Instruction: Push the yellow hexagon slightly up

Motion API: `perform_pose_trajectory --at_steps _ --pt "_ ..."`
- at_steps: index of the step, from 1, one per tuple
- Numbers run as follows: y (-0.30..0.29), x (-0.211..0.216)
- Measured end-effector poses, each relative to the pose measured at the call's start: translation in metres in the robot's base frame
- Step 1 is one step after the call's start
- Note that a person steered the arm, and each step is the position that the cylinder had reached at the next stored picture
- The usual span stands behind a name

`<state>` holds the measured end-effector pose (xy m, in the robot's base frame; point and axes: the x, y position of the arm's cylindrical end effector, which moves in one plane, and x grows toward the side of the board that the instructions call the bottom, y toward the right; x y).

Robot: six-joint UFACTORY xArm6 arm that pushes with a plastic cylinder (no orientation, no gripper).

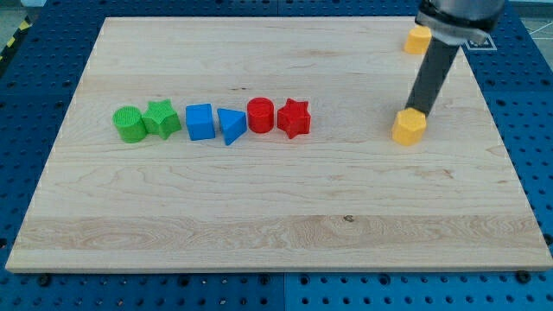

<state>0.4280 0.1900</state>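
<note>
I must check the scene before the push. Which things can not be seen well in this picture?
- My tip: in the camera view its very end is hidden behind the lower yellow block, so contact cannot be confirmed.
- Upper yellow block: the rod and its mount cover its right part; its shape is unclear.
- Rod mount: cut off by the view's top edge.

six blocks (212,121) in a row at view's left | my tip (416,111) touching hexagon (409,126) top, view's right
</note>
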Motion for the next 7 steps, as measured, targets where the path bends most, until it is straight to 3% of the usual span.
perform_pose_trajectory --at_steps 2,4,5,6,7 --pt "0.018 -0.008" --pt "-0.001 0.092" --pt "-0.010 0.107" --pt "-0.027 0.104" --pt "-0.050 0.074"
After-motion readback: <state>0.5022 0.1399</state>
